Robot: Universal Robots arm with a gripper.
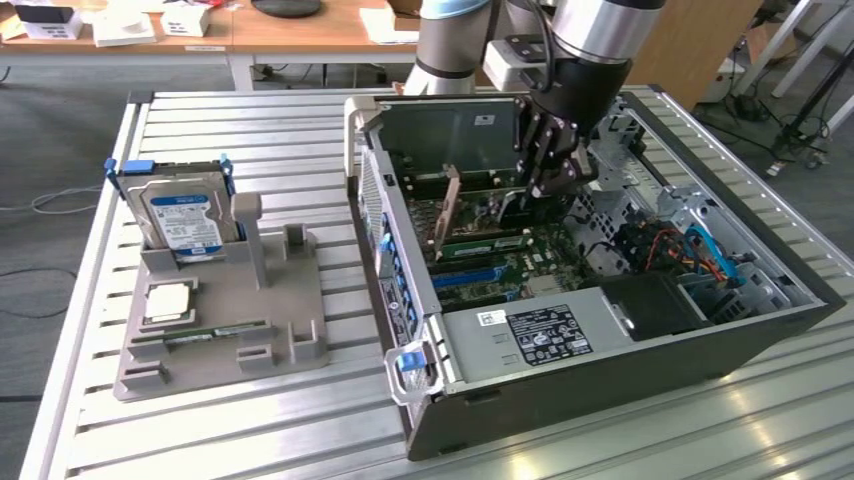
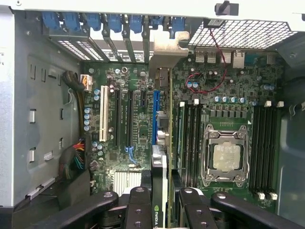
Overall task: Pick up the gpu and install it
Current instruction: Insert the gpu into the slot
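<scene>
Stock on the slatted worktop (image 1: 200,440), by count:

- computer case (image 1: 641,370), tower, side open: 1
- motherboard (image 2: 140,124): 1
- processor socket (image 2: 225,155) on that board: 1
- long expansion slots: 4, made up of white slot (image 2: 103,114) 1, black slots (image 2: 116,119) 2, blue slot (image 2: 155,109) 1
- power-supply box (image 1: 521,335) with black label: 1
- gpu (image 2: 159,191): 1
- robot arm (image 1: 594,30): 1
- grey holder (image 1: 267,300): 1
- hard drive (image 1: 184,220), blue-white label: 1
- square processor chip (image 1: 167,300): 1
- green memory sticks (image 1: 220,330): 2
</scene>
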